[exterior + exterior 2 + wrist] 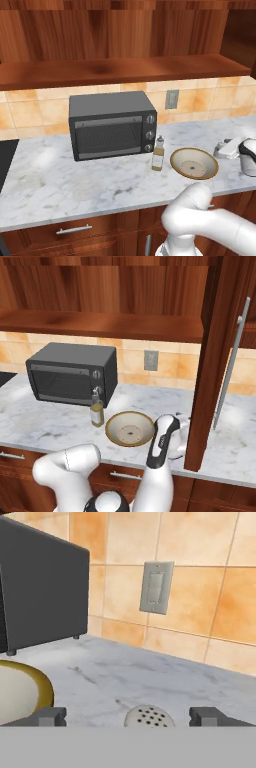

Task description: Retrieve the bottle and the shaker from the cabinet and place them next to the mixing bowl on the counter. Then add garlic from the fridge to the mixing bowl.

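Note:
The shaker point(149, 716), pale grey with a holed rounded top, stands on the marble counter point(75, 175) between my fingertips. My gripper point(129, 717) is open, its fingers well clear of the shaker on both sides. From the left base view the gripper point(225, 148) sits just right of the mixing bowl point(194, 163). The tan bowl point(130, 428) also shows at the hand view's left edge point(20, 694). The bottle point(158, 154) of pale yellow liquid stands upright just left of the bowl, and shows again point(97, 412) from the right base. The cabinet shelf point(120, 72) runs above. The fridge and garlic are out of view.
A dark toaster oven point(112, 124) stands at the back of the counter, left of the bottle. A wall outlet point(156, 587) is on the tiled backsplash straight ahead of the hand. An open cabinet door point(220, 356) with a long metal handle hangs to the right of my arm.

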### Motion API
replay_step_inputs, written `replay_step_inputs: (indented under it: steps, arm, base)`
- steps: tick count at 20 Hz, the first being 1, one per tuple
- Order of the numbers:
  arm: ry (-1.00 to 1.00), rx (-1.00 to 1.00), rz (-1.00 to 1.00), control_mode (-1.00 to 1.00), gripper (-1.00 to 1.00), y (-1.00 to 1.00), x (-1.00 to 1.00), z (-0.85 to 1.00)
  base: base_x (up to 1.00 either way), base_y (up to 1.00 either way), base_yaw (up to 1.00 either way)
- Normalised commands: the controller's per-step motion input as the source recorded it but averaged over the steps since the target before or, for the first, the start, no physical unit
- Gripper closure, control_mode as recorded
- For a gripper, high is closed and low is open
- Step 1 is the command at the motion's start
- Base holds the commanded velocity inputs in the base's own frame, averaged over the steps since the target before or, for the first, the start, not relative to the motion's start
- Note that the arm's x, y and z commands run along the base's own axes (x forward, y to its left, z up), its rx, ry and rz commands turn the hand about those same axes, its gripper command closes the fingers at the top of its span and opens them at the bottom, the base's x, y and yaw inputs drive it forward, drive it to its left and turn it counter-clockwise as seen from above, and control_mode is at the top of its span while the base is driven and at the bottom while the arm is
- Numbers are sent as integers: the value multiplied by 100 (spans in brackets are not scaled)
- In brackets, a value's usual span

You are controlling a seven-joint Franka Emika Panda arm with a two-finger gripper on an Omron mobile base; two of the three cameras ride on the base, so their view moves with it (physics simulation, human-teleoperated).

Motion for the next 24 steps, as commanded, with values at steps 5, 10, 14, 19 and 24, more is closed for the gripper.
replay_step_inputs:
  steps: [5,10,14,19,24]
  arm:
    - [-24,0,3,-100,-100,3,-18,66]
    - [-12,-10,0,-100,-100,41,-38,63]
    - [0,-40,-1,-100,-100,32,-71,48]
    - [7,-51,-9,-100,-100,41,-51,40]
    - [17,-58,-11,-100,-100,48,-13,44]
  base:
    - [0,0,0]
    - [0,0,0]
    - [0,0,0]
    - [0,0,0]
    - [0,0,0]
